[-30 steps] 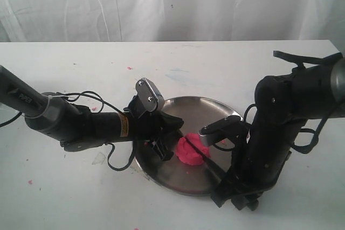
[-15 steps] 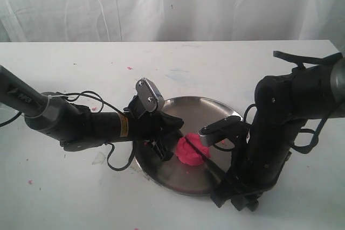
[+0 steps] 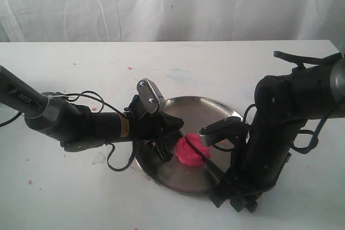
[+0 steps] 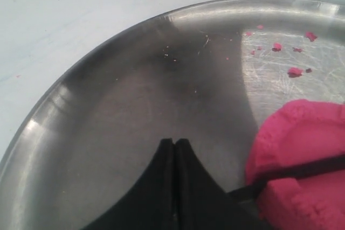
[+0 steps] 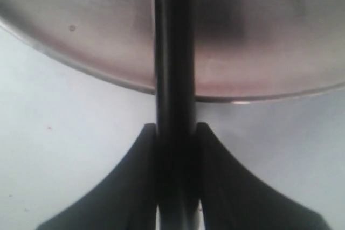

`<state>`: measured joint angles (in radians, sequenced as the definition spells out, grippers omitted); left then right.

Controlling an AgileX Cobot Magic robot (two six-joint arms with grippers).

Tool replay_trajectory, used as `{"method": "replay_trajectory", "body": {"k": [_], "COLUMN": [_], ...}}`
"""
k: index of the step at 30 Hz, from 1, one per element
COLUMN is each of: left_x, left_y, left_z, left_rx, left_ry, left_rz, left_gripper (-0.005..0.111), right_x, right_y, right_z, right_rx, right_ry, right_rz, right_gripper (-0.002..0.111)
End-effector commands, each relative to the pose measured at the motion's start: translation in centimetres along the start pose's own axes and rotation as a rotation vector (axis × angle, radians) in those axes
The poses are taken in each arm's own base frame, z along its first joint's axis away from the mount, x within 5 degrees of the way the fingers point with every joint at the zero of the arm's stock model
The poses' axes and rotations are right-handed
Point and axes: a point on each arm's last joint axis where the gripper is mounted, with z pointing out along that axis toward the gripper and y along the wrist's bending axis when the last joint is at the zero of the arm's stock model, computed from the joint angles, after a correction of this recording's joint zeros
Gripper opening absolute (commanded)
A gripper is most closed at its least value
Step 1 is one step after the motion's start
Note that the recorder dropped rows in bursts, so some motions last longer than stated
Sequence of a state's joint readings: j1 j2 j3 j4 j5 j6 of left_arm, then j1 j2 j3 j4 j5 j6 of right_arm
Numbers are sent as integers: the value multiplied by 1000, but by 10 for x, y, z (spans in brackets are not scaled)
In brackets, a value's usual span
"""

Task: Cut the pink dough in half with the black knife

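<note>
- The right pincer (image 5: 175,187) clamps the handle of the black knife (image 5: 173,79), a finger pressed against each side, just off the steel plate's (image 5: 259,41) rim.
- From that pincer the blade reaches in over the plate and lies sunk across the top of the pink dough (image 3: 191,152).
- The left pincer (image 4: 175,152) has its fingers pressed together on nothing, tips low over the plate, just beside the dough (image 4: 302,160).
- Beyond its tips, pink crumbs (image 4: 294,71) dot the metal.
- The plate sits on the white counter (image 3: 70,79).
</note>
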<state>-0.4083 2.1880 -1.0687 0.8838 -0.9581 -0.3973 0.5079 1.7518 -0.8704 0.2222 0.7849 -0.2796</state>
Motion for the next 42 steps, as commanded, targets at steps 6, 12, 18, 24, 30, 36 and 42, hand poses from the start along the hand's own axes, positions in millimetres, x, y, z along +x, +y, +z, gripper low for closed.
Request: {"method": "replay_trajectory", "body": {"k": [6, 12, 18, 24, 30, 36, 42], "left_x": [-65, -119, -134, -162, -169, -154, -145], "left_y": [7, 11, -18, -51, -75, -75, -74], "left_z": [-35, -86, -159, -263, -357, -392, -391], "left_rx": [-80, -208, -298, -538, -847, -1035, -1063], "left_ry": [-38, 0, 23, -31, 39, 259, 322], "left_rz": [192, 271, 311, 356, 415, 464, 475], "left_gripper": [0, 0, 0, 0, 0, 0, 0], "right_x": [1, 1, -4, -3, -6, -5, -5], "right_y": [0, 0, 2, 2, 6, 12, 13], "right_z": [7, 6, -2, -3, -12, -12, -12], "right_rx": [-10, -9, -24, -31, -64, -130, -141], "right_ry": [26, 24, 50, 71, 105, 119, 116], "right_rz": [-2, -2, -9, -10, -5, -31, -37], "right_gripper": [0, 0, 0, 0, 0, 0, 0]}}
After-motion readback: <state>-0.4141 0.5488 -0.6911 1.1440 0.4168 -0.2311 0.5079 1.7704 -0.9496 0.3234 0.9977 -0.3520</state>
